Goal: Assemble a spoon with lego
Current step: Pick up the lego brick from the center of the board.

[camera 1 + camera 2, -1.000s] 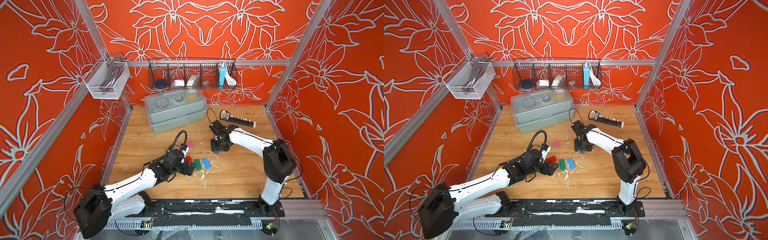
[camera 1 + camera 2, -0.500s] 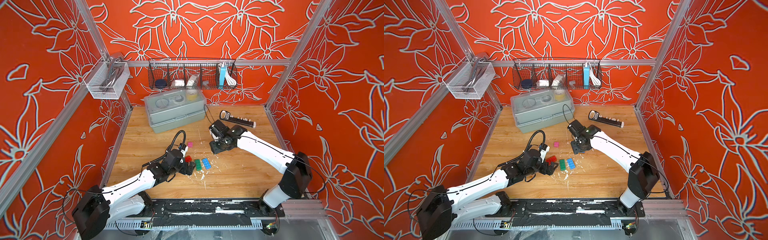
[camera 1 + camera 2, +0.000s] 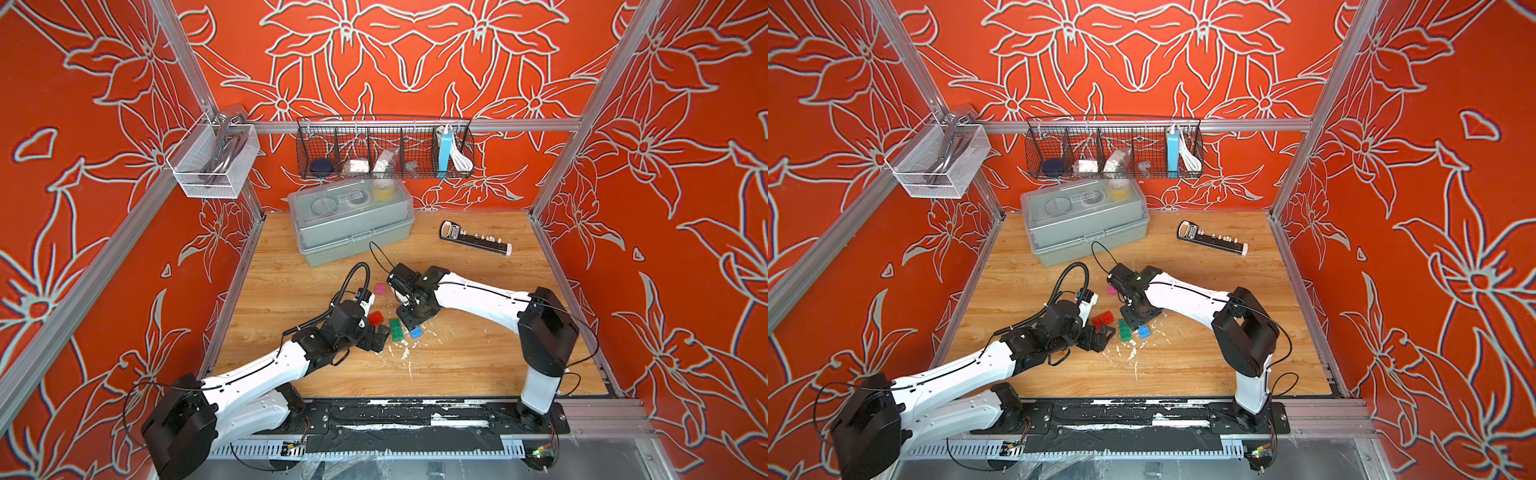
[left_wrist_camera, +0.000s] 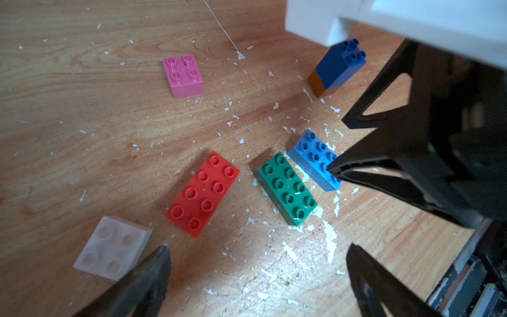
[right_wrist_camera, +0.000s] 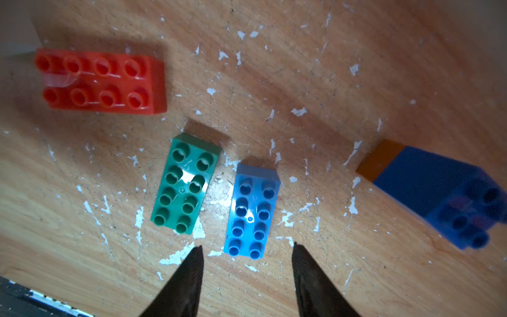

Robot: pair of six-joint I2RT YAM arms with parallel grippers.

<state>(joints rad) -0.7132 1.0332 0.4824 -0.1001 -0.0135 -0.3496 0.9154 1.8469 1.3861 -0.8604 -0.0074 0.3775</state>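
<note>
Right wrist view gives me the clearest read: the right gripper (image 5: 246,246) hangs low with its fingers parted on either side of the light blue brick (image 5: 251,211). A gap shows at each side, so nothing is pinched. The green brick (image 5: 183,184) lies just beside that brick, and the red brick (image 5: 101,82) sits a little apart from both. The stem (image 4: 336,68) (dark blue on a brown base) stands upright on the wooden table (image 4: 82,123), well apart from the pink brick (image 4: 183,75). My left gripper (image 4: 258,247) is spread wide and empty, one finger near the white brick (image 4: 112,247). The flat bricks lie studs up, none of them joined.
</note>
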